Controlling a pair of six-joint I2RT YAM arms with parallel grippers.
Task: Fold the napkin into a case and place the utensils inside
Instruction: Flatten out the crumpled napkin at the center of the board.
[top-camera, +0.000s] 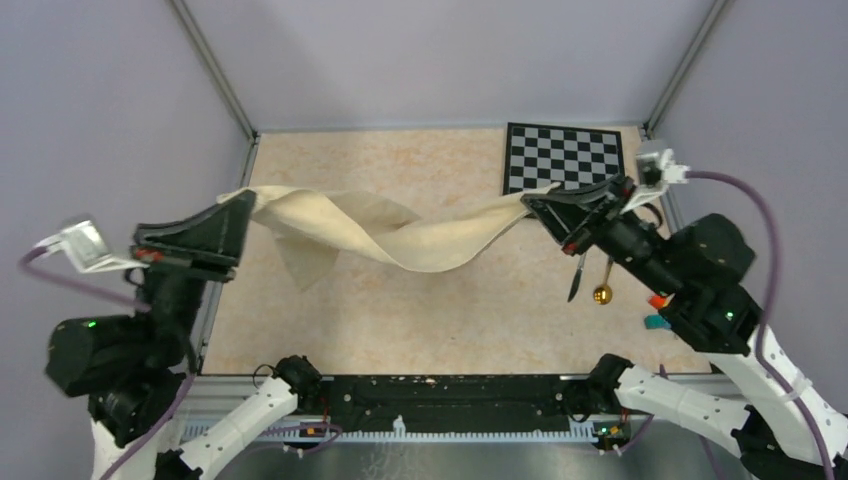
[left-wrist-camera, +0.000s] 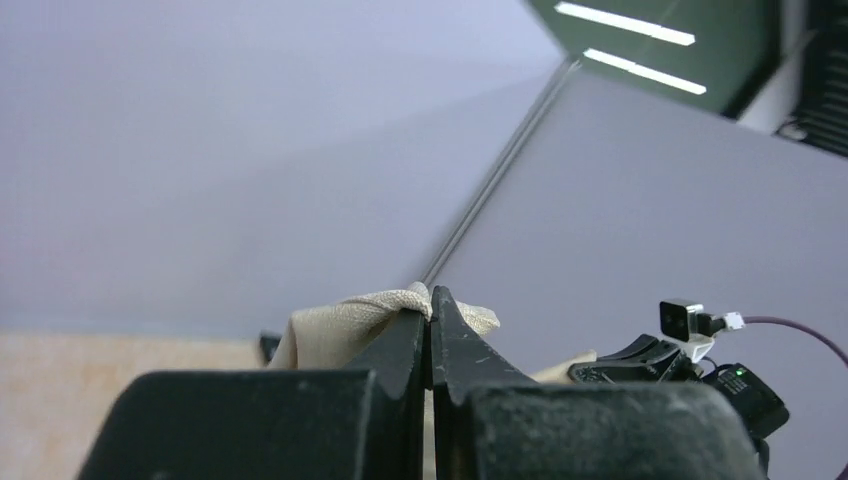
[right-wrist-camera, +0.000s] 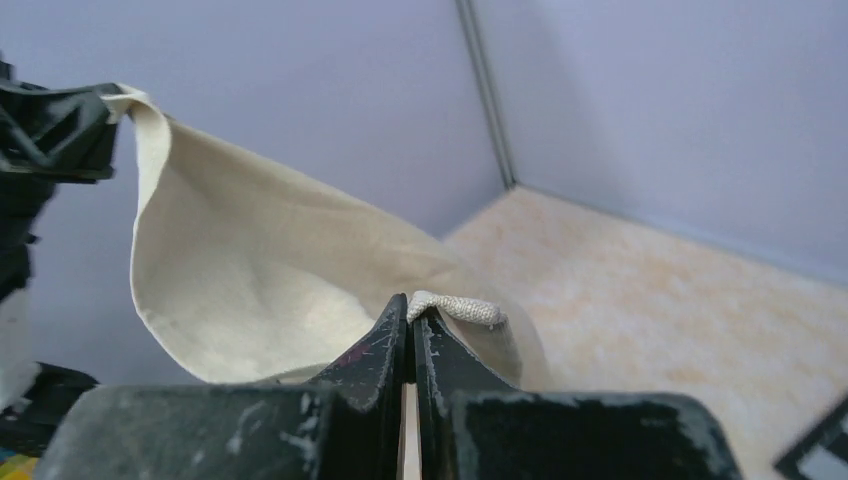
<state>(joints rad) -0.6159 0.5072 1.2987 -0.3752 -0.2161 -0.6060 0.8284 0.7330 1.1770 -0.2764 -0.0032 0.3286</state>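
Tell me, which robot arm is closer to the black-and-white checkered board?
Right. The right arm reaches up to the near left corner of the flat black-and-white checkered board. The left arm is far off on the opposite side.

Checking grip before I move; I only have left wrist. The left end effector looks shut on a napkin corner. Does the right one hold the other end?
Observer: Yes. The right wrist view shows the right end effector shut on an edge of the napkin.
Operator: Is the cloth flat between them?
Observer: No. From the top it hangs twisted between the left end effector and the right one.
Operator: Utensils?
Observer: The knife and spoon lie on the table near the right end effector, off the cloth.
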